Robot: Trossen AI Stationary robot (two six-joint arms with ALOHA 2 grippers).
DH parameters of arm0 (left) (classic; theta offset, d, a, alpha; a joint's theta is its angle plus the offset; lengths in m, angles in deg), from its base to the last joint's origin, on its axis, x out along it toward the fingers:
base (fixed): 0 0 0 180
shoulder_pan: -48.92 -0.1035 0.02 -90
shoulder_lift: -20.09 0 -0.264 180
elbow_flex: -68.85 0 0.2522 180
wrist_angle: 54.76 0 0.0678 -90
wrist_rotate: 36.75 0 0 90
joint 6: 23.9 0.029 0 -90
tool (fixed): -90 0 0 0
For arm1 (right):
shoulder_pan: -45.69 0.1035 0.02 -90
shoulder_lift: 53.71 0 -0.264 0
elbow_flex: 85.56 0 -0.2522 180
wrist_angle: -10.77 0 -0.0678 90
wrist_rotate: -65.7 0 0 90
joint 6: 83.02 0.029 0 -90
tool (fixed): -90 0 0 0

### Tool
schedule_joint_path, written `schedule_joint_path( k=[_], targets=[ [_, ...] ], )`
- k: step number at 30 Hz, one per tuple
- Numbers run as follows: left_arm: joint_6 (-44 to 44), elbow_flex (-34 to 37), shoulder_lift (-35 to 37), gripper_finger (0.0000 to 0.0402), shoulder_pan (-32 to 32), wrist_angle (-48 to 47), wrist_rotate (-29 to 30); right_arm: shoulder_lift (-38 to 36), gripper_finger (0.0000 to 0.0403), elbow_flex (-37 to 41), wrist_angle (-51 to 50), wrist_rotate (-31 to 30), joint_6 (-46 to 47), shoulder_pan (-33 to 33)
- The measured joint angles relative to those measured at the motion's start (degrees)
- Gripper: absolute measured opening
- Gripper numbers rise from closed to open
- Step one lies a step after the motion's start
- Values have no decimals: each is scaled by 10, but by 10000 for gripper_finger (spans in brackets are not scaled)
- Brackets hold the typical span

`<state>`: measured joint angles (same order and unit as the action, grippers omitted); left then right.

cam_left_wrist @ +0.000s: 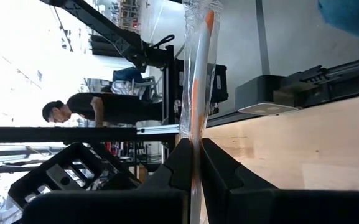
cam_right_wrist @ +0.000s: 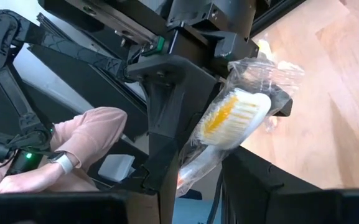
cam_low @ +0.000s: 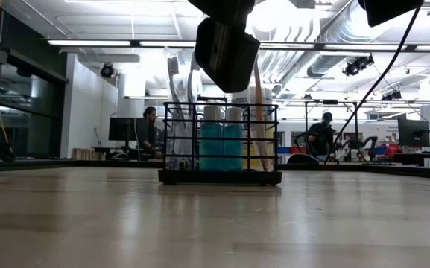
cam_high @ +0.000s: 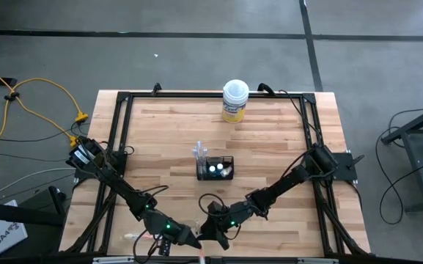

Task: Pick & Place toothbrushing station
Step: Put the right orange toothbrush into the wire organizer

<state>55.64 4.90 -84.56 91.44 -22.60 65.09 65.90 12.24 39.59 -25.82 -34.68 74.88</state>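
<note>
The black wire-mesh holder (cam_high: 215,168) (cam_low: 220,141) stands on its base at mid-table. In it are two teal white-capped tubes (cam_low: 222,145) and pale toothbrushes (cam_low: 177,104) at its left end. Near the table's front edge both grippers meet, above the table, on one toothbrush in a clear wrapper (cam_left_wrist: 198,81). Its white and orange bristle head (cam_right_wrist: 235,118) shows in the right wrist view. My left gripper (cam_high: 189,238) (cam_left_wrist: 196,163) is shut on it. My right gripper (cam_high: 207,231) (cam_right_wrist: 198,180) has the wrapped handle between its fingers. My left gripper pinches the wrapped toothbrush's shaft (cam_left_wrist: 195,140) between its two fingers, which nearly meet. The brush runs on past the fingertips, off the table, to an orange end (cam_left_wrist: 209,15). My right gripper has the wrapped handle (cam_right_wrist: 195,165) just below the bristle head between its two fingers. The wrapper fills the gap between them. The head stands out past the fingertips, clear of the table.
A white-lidded yellow round tub (cam_high: 234,100) stands at the table's far edge. A black frame (cam_high: 123,99) runs round the tabletop. A person's pink sleeve and hand (cam_right_wrist: 73,155) show close behind the arms. Other people (cam_low: 149,123) are in the room beyond.
</note>
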Motion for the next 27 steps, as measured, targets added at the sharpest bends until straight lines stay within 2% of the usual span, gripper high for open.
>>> schedule_joint_path(
  k=[17,27],
  targets=[
    [21,0,0,6,0,4,7,0,113,0,6,0,0,-1],
    [21,0,0,6,0,6,10,0,54,0,5,0,0,-1]
  ],
)
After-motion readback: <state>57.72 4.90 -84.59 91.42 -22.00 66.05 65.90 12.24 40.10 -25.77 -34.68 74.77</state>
